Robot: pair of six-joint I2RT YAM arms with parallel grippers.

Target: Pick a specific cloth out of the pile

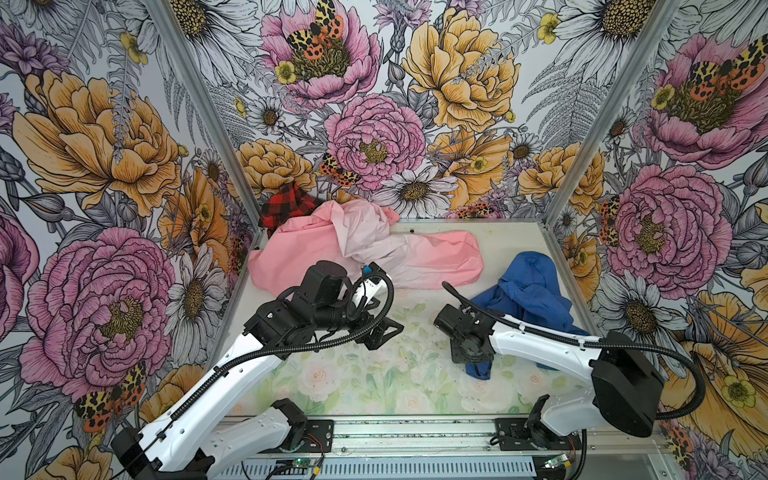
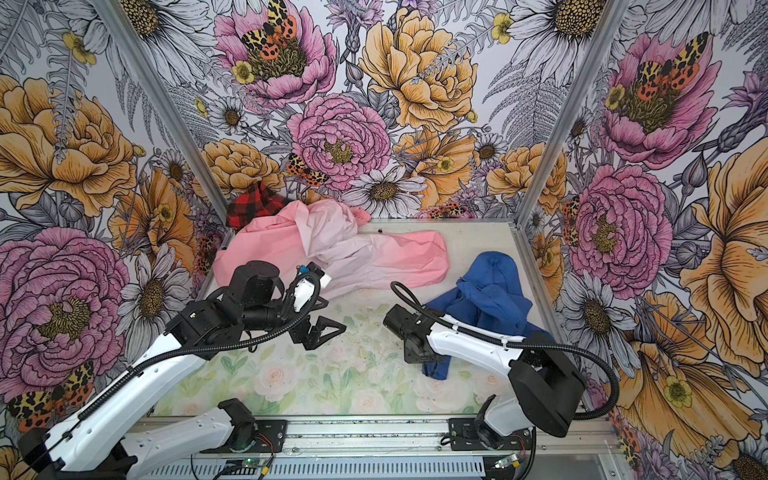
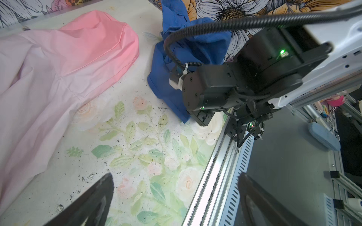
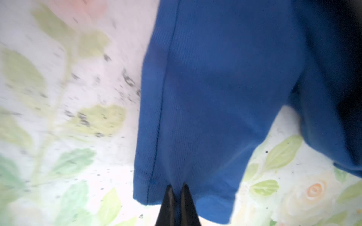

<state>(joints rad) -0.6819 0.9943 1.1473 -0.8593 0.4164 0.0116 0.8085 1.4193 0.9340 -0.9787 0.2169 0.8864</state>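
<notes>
One cloth (image 1: 528, 286), blue, lies on the right side of the table (image 1: 365, 374), near the right wall and apart from the pile (image 1: 332, 245). The pile, at rear left, holds two pieces: one salmon and pale pink garment (image 1: 365, 232) and one plaid cloth (image 1: 286, 203).

Right gripper (image 4: 177, 187): jaws pinched together on the cloth's hemmed edge.

Left gripper (image 3: 176, 176): jaws spread wide, holding nothing, above bare table.
</notes>
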